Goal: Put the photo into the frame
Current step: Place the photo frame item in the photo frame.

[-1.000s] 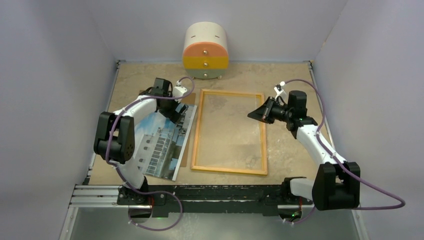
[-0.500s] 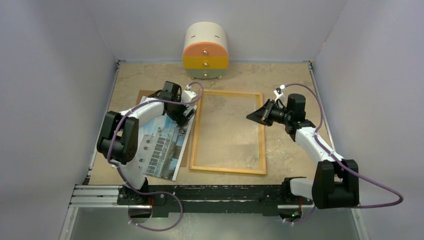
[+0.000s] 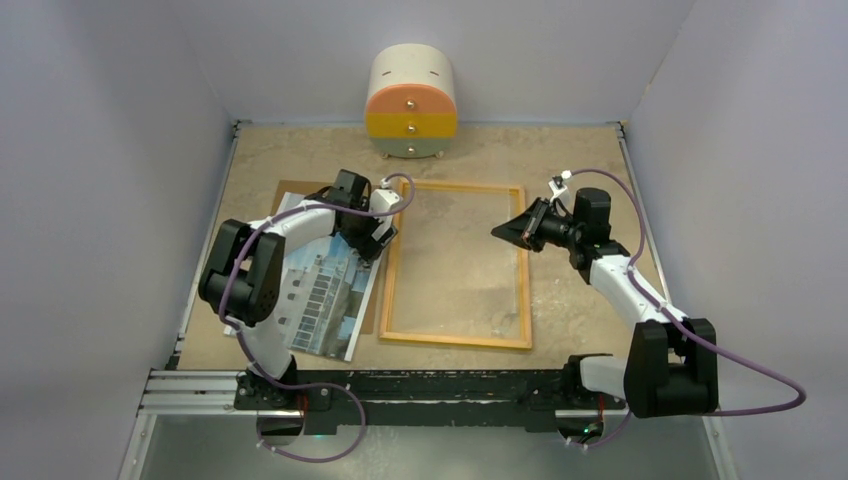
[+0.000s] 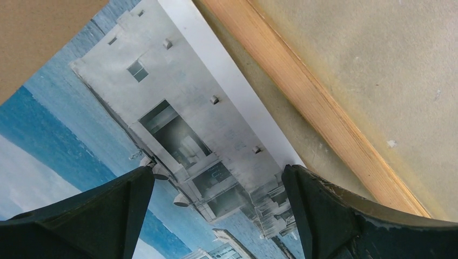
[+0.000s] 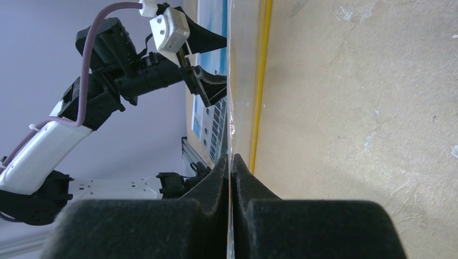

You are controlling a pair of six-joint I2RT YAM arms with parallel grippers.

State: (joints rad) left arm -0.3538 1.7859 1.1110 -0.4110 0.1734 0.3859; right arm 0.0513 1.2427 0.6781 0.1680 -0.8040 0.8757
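From my station, furthest left on the counter (image 3: 585, 160) lies the brown backing board (image 3: 290, 188), of which only a far corner and a thin strip show. The photo (image 3: 325, 290) lies on it picture side up. It is flat and slightly askew, and its right edge runs just beside the frame's left rail without overlapping it.

The left gripper (image 3: 374, 234) hangs over the photo's far right corner. The left wrist view shows its dark fingers (image 4: 102, 216) spread wide on either side of the printed white building, gripping nothing. I can't tell whether their tips touch the print.

At the back of the counter, near the middle, stands a small rounded drawer unit (image 3: 412, 105) with orange, yellow and grey-green fronts.

The frame (image 3: 455, 340) lies flat in the centre with its light wood side up. The stone-patterned counter shows through its opening, and the right wrist view catches a line of yellow along one of its edges.

The right gripper (image 3: 498, 232) is at the frame's right rail, pointing left across the opening. In its own camera the fingers are clenched tight, and a thin clear sheet (image 5: 230, 108), seen edge-on with a few glints, runs out from between the pads. It looks pinched there. The photo is well apart from this gripper.
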